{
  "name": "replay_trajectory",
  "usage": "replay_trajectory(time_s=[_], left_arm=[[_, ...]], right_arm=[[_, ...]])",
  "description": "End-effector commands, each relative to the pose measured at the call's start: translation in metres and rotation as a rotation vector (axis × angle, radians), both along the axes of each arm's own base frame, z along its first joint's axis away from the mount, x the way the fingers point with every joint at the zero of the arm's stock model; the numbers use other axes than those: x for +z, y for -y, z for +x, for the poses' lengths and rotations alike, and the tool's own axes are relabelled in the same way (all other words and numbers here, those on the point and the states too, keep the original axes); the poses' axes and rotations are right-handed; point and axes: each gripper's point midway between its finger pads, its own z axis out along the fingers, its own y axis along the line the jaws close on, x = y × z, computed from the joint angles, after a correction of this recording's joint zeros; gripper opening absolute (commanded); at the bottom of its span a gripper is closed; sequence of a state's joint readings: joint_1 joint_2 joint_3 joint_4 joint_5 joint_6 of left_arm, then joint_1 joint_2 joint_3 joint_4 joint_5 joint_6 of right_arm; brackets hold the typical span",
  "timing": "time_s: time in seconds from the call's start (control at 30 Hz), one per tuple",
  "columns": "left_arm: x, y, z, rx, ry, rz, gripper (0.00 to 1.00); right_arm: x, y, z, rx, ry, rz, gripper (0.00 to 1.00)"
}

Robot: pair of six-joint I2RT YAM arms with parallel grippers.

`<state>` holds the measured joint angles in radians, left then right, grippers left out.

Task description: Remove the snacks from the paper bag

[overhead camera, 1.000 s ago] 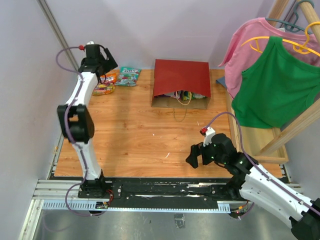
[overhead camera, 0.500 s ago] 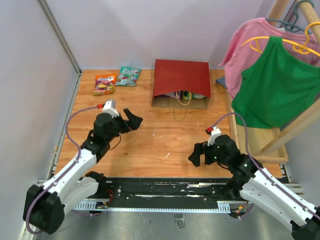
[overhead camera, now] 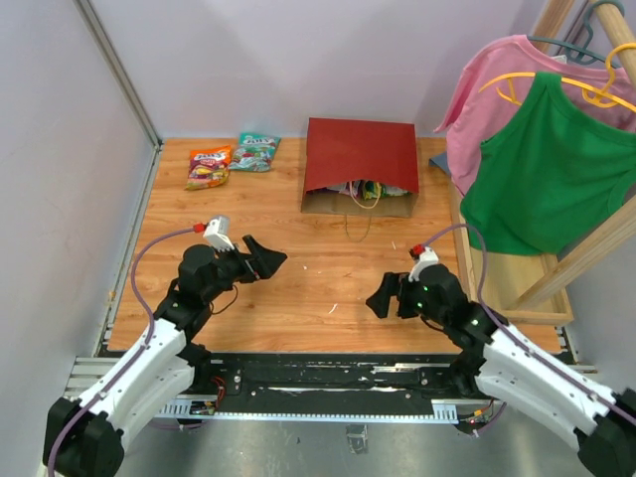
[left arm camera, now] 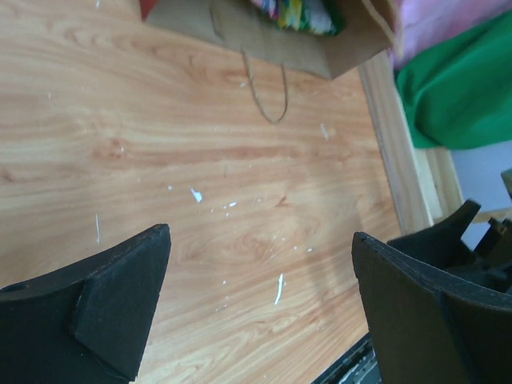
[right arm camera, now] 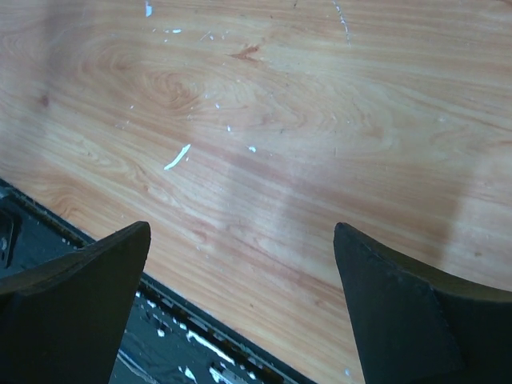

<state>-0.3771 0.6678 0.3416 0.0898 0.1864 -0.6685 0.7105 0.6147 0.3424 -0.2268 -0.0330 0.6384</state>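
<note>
The dark red paper bag (overhead camera: 360, 159) lies on its side at the back of the wooden table, its brown mouth toward me, and colourful snacks (overhead camera: 369, 189) show inside it. In the left wrist view the bag's mouth (left arm camera: 264, 36) and a thin handle (left arm camera: 266, 92) sit at the top. An orange packet (overhead camera: 209, 166) and a teal packet (overhead camera: 255, 151) lie on the table at the back left. My left gripper (overhead camera: 264, 258) hangs open over the near left of the table, nothing in it. My right gripper (overhead camera: 381, 296) is open and empty too, low over the near right.
A pink shirt (overhead camera: 497, 84) and a green shirt (overhead camera: 547, 164) hang on a wooden rack (overhead camera: 581, 253) at the right edge. A purple wall closes the back and a grey panel the left. The black rail (overhead camera: 328, 376) runs along the near edge.
The left arm swung from the packets at the back left down to the near left of the table, gripper open throughout. The right gripper stayed about where it was.
</note>
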Motion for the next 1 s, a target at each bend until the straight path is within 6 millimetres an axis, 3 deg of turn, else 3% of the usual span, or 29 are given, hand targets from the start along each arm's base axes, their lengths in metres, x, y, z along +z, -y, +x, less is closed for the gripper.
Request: replay_trajectory(time_s=[0.0, 0.17, 0.3, 0.5, 0.7, 0.83, 0.97], left_arm=[[0.004, 0.018, -0.001, -0.105, 0.007, -0.011, 1.00], [0.002, 0.022, 0.000, -0.166, -0.011, -0.026, 1.00], [0.003, 0.021, -0.002, -0.203, -0.012, -0.096, 1.00], [-0.001, 0.024, -0.005, -0.241, -0.041, -0.127, 1.00], [0.000, 0.025, -0.007, -0.261, -0.053, -0.109, 1.00], [0.003, 0.024, -0.011, -0.268, -0.048, -0.096, 1.00], [0.007, 0.022, -0.014, -0.272, -0.045, -0.087, 1.00]], right_arm=[[0.034, -0.031, 0.043, -0.045, 0.058, 0.091, 0.99], [0.062, -0.062, 0.088, -0.094, 0.125, 0.298, 0.98], [0.072, -0.067, 0.129, -0.212, 0.122, 0.490, 0.85], [0.070, -0.069, 0.200, -0.376, 0.121, 0.656, 0.71], [0.044, -0.061, 0.252, -0.554, 0.148, 0.917, 0.54], [0.013, -0.056, 0.273, -0.657, 0.145, 0.983, 0.52], [0.003, -0.051, 0.288, -0.721, 0.188, 0.967, 0.52]])
